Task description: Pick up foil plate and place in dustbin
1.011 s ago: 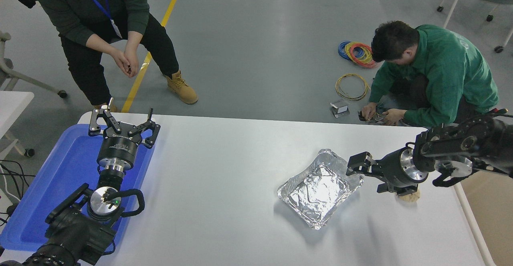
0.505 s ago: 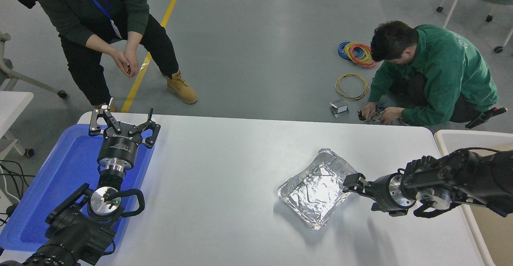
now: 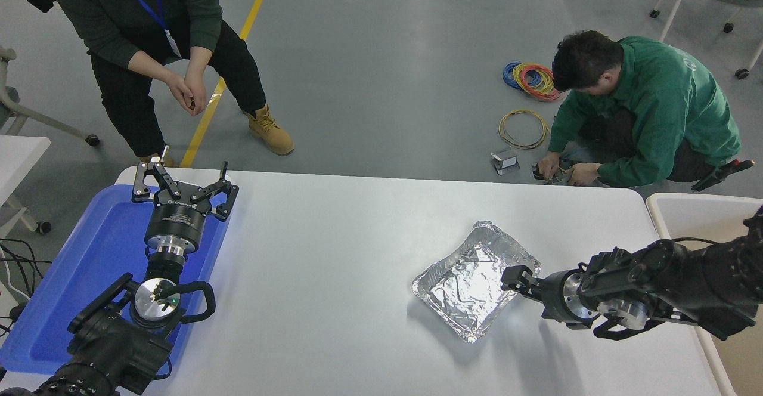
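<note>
Reaching is the step in hand: the right gripper (image 3: 514, 279) is brought to the right rim of the foil plate (image 3: 471, 282), flat on the counter (image 3: 334, 253); its opening cannot be told. Next, the rim must be pinched, lifted and carried to the dustbin (image 3: 685, 205).

Both arms are black with jointed segments. The left arm (image 3: 113, 336) carries a round silver wrist disc with a small green light, a black cable loop beside it, and a cylindrical black body with a silver collar below the left gripper (image 3: 183, 186), which has linked black fingers. The right arm (image 3: 673, 285) shows a silver ring behind the right gripper (image 3: 514, 278)
</note>
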Robot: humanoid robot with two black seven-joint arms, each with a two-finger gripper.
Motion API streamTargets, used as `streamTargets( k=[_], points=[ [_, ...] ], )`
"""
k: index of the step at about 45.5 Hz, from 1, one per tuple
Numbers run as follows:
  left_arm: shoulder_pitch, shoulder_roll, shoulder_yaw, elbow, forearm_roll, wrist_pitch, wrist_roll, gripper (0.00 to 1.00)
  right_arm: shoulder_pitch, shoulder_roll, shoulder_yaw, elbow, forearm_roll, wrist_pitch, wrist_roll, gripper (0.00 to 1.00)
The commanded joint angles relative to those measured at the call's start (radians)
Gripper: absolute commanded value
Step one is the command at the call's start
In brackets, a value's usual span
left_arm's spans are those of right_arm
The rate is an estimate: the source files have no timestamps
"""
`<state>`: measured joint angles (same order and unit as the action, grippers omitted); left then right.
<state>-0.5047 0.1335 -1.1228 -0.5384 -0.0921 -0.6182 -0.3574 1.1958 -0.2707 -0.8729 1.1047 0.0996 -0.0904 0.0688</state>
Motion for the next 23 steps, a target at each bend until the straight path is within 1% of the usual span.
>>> streamTargets(
  k=[1,4,8,9,12,15,16,17,18,19,23],
  points=[
    [0.0,0.0,0.0,0.0,0.0,0.0,0.0,1.0,-0.025,0.013,0.012,-0.016,-0.001,-0.017,0.006,0.8],
    [0.0,0.0,0.0,0.0,0.0,0.0,0.0,1.0,-0.032,0.019,0.012,-0.025,-0.006,-0.032,0.008,0.75],
    [0.0,0.0,0.0,0.0,0.0,0.0,0.0,1.0,-0.036,0.024,0.012,-0.032,-0.012,-0.046,0.009,0.74],
    [0.0,0.0,0.0,0.0,0.0,0.0,0.0,1.0,-0.038,0.024,0.012,-0.034,-0.012,-0.049,0.009,0.72],
    [0.0,0.0,0.0,0.0,0.0,0.0,0.0,1.0,-0.044,0.03,0.011,-0.037,-0.017,-0.049,0.009,0.62],
    [0.0,0.0,0.0,0.0,0.0,0.0,0.0,1.0,-0.045,0.033,0.011,-0.037,-0.021,-0.051,0.011,0.57],
    [0.0,0.0,0.0,0.0,0.0,0.0,0.0,1.0,-0.045,0.035,0.011,-0.036,-0.021,-0.051,0.011,0.53],
    [0.0,0.0,0.0,0.0,0.0,0.0,0.0,1.0,-0.045,0.036,0.011,-0.037,-0.021,-0.051,0.011,0.49],
    [0.0,0.0,0.0,0.0,0.0,0.0,0.0,1.0,-0.045,0.038,0.009,-0.036,-0.023,-0.051,0.012,0.42],
    [0.0,0.0,0.0,0.0,0.0,0.0,0.0,1.0,-0.047,0.038,0.009,-0.037,-0.023,-0.051,0.014,0.38],
    [0.0,0.0,0.0,0.0,0.0,0.0,0.0,1.0,-0.045,0.038,0.003,-0.037,-0.026,-0.051,0.014,0.25]
  ],
)
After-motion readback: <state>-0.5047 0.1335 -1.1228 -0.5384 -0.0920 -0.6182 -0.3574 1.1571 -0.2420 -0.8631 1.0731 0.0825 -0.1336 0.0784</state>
